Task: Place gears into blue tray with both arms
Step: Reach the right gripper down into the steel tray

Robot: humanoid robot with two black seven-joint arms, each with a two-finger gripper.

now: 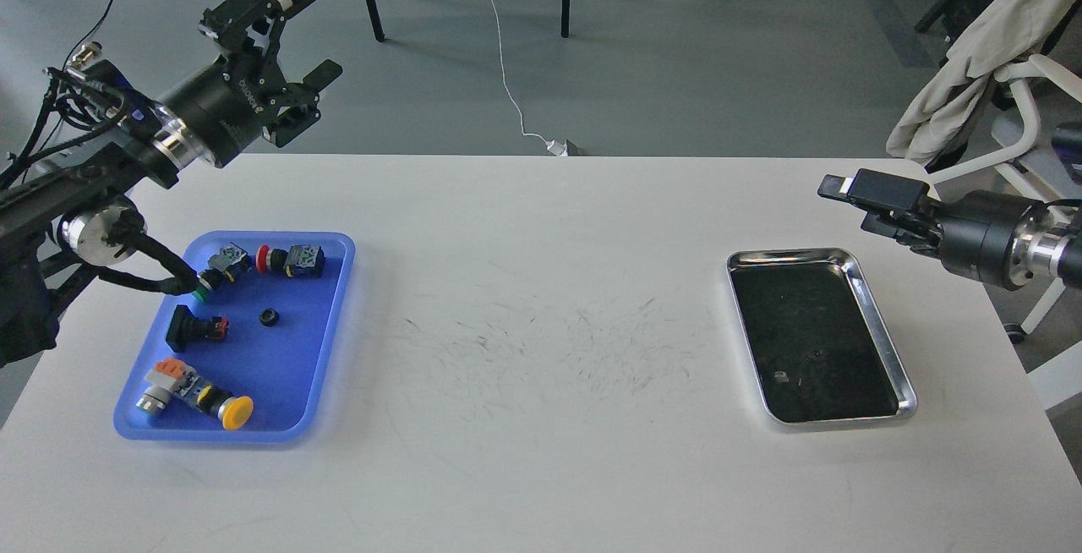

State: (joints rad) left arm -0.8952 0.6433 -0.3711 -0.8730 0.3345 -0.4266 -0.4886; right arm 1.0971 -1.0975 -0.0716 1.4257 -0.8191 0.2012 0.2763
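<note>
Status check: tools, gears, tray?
Left tool open, empty, raised behind blue tray. Right tool: cannot tell. One gear in tray among switches.

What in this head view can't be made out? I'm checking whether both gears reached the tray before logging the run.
- Second gear: only one small black toothed gear shows in the blue plastic tray; another may be hidden by the switches or the left arm's cable.
- Specks in the shiny steel tray: too small to identify.
- Green-headed switch: partly covered by cable.
</note>
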